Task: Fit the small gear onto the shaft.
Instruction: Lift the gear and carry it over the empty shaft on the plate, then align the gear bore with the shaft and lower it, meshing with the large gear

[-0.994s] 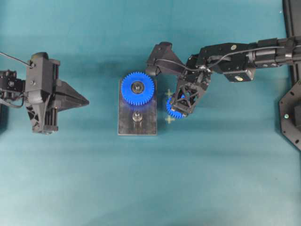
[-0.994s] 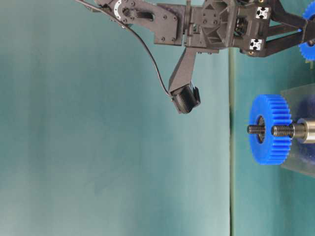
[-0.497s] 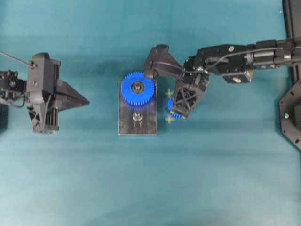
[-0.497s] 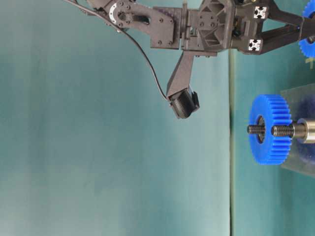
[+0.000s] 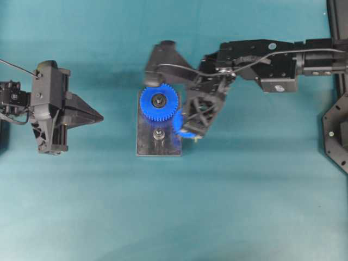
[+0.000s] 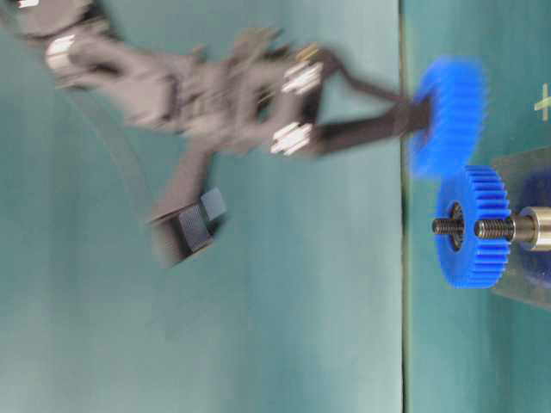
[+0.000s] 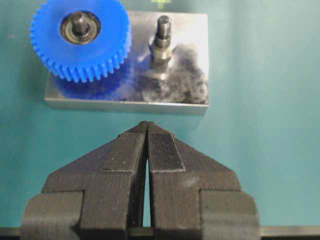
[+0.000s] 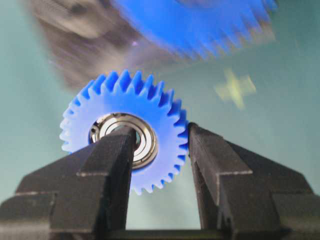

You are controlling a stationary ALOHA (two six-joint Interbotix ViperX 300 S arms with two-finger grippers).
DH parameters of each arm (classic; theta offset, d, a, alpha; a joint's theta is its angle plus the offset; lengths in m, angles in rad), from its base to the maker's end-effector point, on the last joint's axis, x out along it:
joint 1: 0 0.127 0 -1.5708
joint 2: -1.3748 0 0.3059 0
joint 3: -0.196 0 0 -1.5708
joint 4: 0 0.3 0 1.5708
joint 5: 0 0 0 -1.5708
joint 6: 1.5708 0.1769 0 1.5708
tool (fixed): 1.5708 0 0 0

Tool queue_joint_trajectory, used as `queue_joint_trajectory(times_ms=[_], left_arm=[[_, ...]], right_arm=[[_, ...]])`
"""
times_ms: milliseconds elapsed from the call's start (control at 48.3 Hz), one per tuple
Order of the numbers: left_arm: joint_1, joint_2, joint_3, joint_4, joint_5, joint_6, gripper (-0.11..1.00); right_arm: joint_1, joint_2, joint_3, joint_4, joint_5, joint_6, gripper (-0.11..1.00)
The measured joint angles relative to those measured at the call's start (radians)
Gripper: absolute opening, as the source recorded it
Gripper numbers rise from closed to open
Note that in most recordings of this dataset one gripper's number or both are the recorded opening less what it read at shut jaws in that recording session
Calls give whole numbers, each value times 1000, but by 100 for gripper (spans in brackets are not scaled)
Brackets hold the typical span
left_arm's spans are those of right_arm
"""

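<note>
Clearly, from my right wrist camera, the right gripper [image 8: 159, 150] is clamped on the small gear [image 8: 125, 127], one finger [image 8: 112, 165] across its hub; overhead, that gear [image 5: 180, 125] peeks out beside the plate's [image 5: 145, 147] right edge, near the shaft [image 5: 158, 134]. Table-level blur hides the grip. My left gripper [image 7: 146, 145] sits closed, off the plate.

My right hand [image 8: 157, 165] has matt black ribbed plastic fingers, the small gear [image 8: 125, 130] is smooth bright-blue plastic around a shiny steel bearing, the plate [image 7: 190, 75] is glossy smudged metal, and the counter [image 5: 244, 206] is matt teal.
</note>
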Motion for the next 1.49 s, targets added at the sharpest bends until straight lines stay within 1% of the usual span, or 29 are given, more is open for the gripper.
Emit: queue_joint_trajectory(times_ms=[124,228,476,808,1492], left_arm=[[0,0,-2,0,2,0,0],[0,0,-2,0,0,-2,0],[-2,0,0,0,2,-2,0],[-2,0,-2,0,0,-2,0],[-3,0,-2,0,0,-2,0]], right_arm=[[17,52,-72,0,3,0,36],[25,91,-114,0,5,0,36],[31,156,-161,-2,5,-2,36],[34,187,-183,-2,9,0,36],[32,192,-193,-2,32,3,36]])
